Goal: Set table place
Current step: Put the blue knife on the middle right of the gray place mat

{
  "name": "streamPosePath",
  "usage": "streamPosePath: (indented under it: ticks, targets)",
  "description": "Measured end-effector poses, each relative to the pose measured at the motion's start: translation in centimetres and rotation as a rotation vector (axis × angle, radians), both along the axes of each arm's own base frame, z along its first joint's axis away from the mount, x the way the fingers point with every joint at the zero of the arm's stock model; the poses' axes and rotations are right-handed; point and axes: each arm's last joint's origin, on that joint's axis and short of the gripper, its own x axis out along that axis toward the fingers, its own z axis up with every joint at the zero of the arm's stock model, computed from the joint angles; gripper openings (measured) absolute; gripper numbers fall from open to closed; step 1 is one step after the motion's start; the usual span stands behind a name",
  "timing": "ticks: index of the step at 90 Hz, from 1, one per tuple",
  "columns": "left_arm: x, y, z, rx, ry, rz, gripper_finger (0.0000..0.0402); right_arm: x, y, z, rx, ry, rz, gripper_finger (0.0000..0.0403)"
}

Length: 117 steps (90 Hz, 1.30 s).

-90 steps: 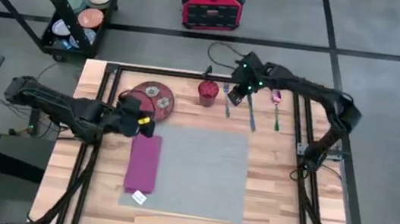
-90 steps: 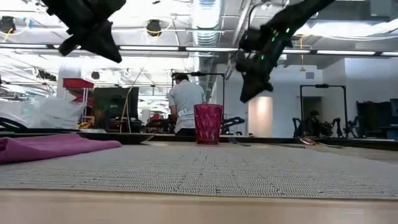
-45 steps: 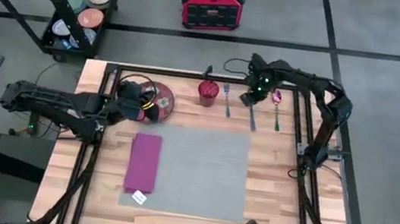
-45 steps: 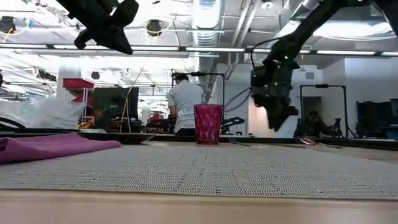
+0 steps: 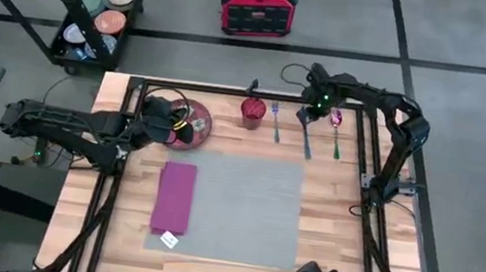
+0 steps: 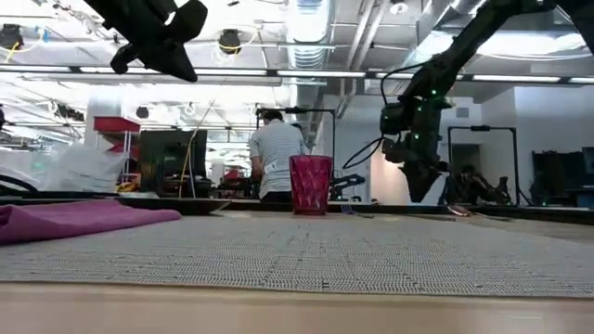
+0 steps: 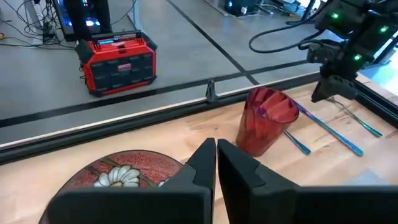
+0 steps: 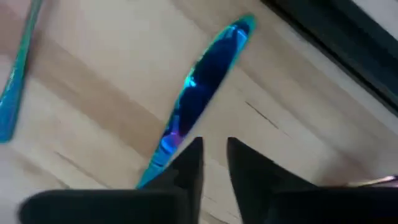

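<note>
On the table (image 5: 327, 211) lies the grey place mat (image 5: 244, 206) with a magenta napkin (image 5: 174, 196) on its left part. Along the far edge are a floral plate (image 5: 195, 117), a red cup (image 5: 252, 111), a fork (image 5: 275, 121), a knife (image 5: 305, 139) and a spoon (image 5: 336, 136). My left gripper (image 7: 216, 152) hovers shut over the plate's near edge (image 7: 118, 177). My right gripper (image 8: 214, 152) hangs low over the knife's far end, fingers a narrow gap apart; the blade (image 8: 208, 74) runs on ahead of them. In the low view its tip (image 6: 419, 190) is just above the table.
Black frame rails (image 5: 360, 150) run along the table's sides and far edge. Beyond the far edge, a black cart (image 5: 92, 6) with bowls and a red box (image 5: 257, 6) stand on the floor. A person (image 6: 277, 158) stands in the room behind.
My left gripper has moved from above the napkin's far end toward the far edge, over the plate. My right gripper has gone toward the table's right and far edges and come down close over the knife's far end.
</note>
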Motion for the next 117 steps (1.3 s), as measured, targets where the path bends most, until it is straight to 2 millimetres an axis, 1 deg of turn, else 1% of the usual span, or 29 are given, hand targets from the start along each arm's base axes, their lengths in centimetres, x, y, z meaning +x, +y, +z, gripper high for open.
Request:
streamPosePath:
  ticks: [4, 23, 30, 41, 60, 71, 80, 93, 117]
  targets:
    - [0.0, 0.0, 0.0, 0.000, -0.001, 0.000, 0.0000, 0.1, 0.1, 0.0, 0.000, 0.003, 0.018, 0.0008]
    - [0.0, 0.0, 0.0, -0.013, -0.022, 0.010, 0.0000, 0.3, 0.3, 0.0, 0.007, -0.005, 0.025, 0.0000]
    - [0.0, 0.0, 0.0, -0.021, -0.035, 0.017, 0.0000, 0.0, 0.4, -0.1, 0.062, -0.020, 0.001, 0.0000]
    - [0.0, 0.0, 0.0, -0.022, -0.036, 0.018, 0.0000, 0.0, 0.8, -1.2, 0.143, 0.014, 0.000, 0.0000]
    - [0.0, 0.0, 0.0, -0.022, -0.036, 0.019, 0.0000, 1.6, 1.7, -2.5, 0.162, 0.024, 0.055, 0.0000]
    - [-0.1, 0.0, -0.1, -0.023, -0.029, 0.018, 0.0000, 2.7, 2.6, -3.0, 0.193, 0.029, 0.095, 0.0000]
    - [-0.1, 0.0, -0.2, -0.030, -0.017, 0.018, 0.0000, 3.9, 4.0, -3.0, 0.205, 0.035, 0.138, 0.0000]
    - [-0.3, 0.0, -0.4, -0.055, -0.022, 0.036, 0.0000, 5.4, 6.4, -2.4, 0.218, 0.048, 0.208, 0.0000]
    - [-0.5, 0.0, -0.6, -0.080, -0.028, 0.059, 0.0000, 6.5, 11.7, -0.7, 0.302, 0.153, 0.368, 0.0000]
